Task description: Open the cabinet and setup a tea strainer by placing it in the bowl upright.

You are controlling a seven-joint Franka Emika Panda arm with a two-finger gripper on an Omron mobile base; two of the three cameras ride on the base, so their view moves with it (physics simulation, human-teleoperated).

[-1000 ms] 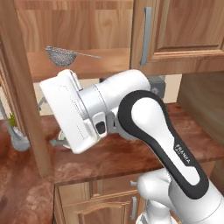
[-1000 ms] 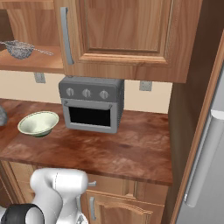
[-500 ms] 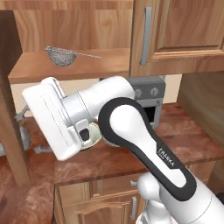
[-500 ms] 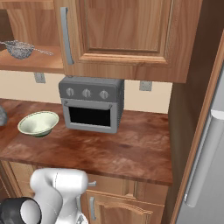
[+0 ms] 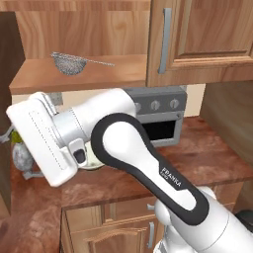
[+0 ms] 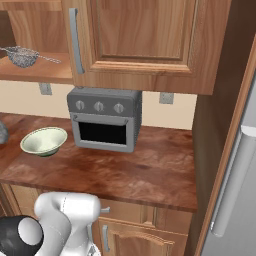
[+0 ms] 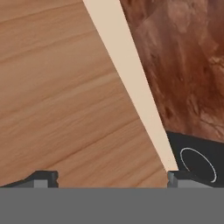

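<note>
Overhead, tea strainer [image 5: 69,63] on open cabinet [image 5: 79,74] shelf; bowl [image 6: 44,140] beside toaster oven [image 6: 105,119]; jaws spread.

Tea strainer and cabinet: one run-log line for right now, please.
cabinet: open | tea strainer: on shelf | bowl: on counter, empty | end effector: open, holding nothing

The arm rises from the lower right of the left base view, its dark-jointed link slanting up and to the left, then bends into a white forearm that reaches left to the wide white hand at the left edge. In the hand view the gripper [image 7: 111,177] has its two dark fingertips [image 7: 43,177] standing far apart at the bottom corners, jaws spread wide, with nothing between them. In the right base view the arm's white base link sits at lower left.
</note>
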